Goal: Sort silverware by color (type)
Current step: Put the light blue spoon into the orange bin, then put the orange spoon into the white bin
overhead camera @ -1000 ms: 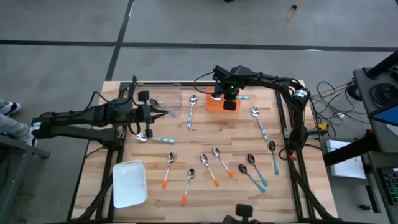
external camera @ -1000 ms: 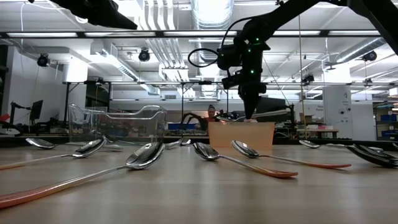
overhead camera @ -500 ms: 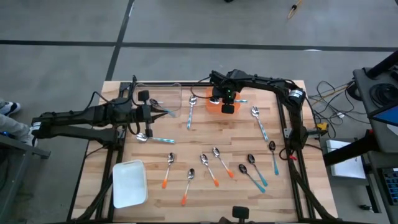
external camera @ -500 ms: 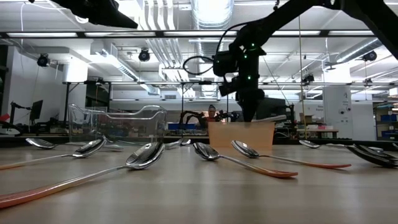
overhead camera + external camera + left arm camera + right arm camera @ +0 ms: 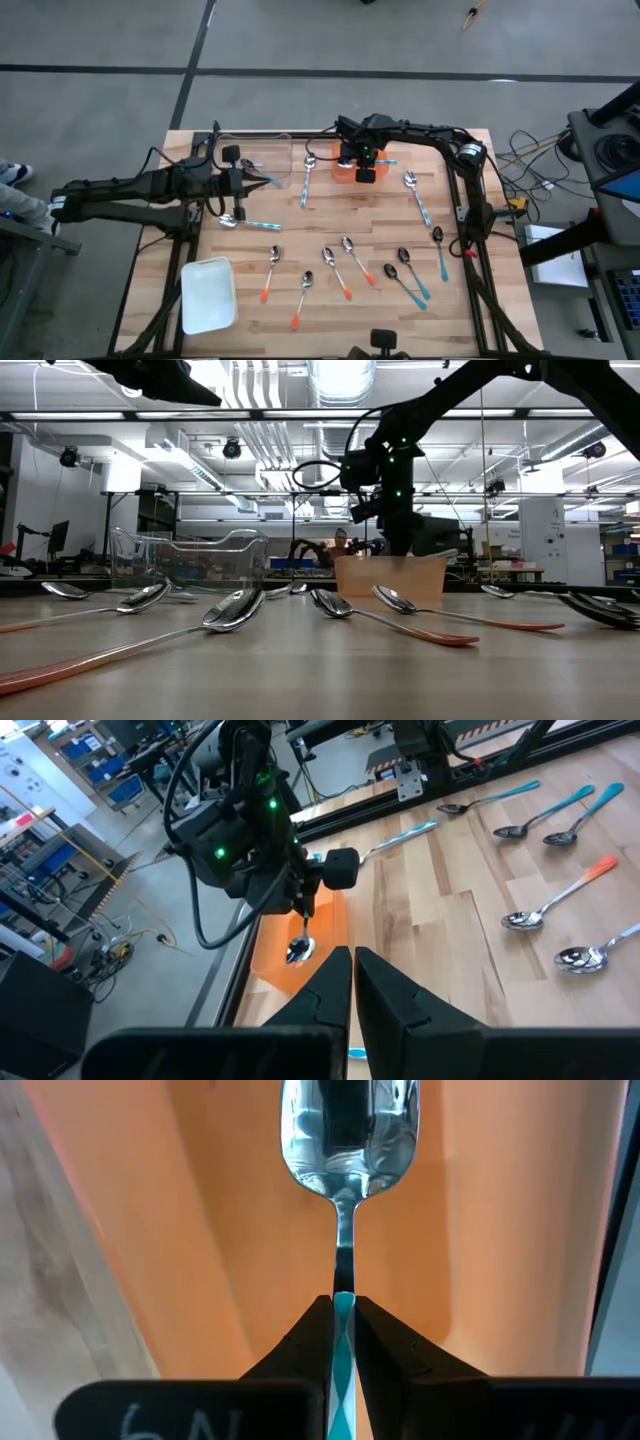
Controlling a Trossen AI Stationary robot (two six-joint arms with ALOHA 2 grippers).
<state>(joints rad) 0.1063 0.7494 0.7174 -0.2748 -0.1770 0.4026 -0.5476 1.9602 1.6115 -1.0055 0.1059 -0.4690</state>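
Note:
My right gripper (image 5: 360, 160) hangs over the orange bin (image 5: 345, 170) at the table's far middle, shut on a spoon (image 5: 348, 1130) with a silver bowl and a light-blue handle. In the left wrist view the spoon's bowl (image 5: 299, 949) is held level at the bin (image 5: 325, 925). My left gripper (image 5: 272, 181) waits shut above the table's left side, holding nothing. Orange-handled spoons (image 5: 268, 274) lie flat at the near middle, teal-handled ones (image 5: 408, 284) at the near right, and a light-blue one (image 5: 416, 196) lies to the right of the bin. My right gripper pinches the spoon's light-blue handle (image 5: 342, 1325) between its two fingers, close to where it meets the silver neck. The fingers point down, across the spoon. The spoon is held level, bowl to the left, at the orange bin; whether the bowl touches the bin's floor I cannot tell.
A clear container (image 5: 266, 152) stands at the far left, by the left gripper. A white tray (image 5: 208, 293) lies at the near left. One more light-blue spoon (image 5: 248, 225) lies under the left arm, and another (image 5: 307, 178) lies left of the bin.
My right gripper has sunk, carrying the spoon down into the orange bin. It has stayed shut on the handle.

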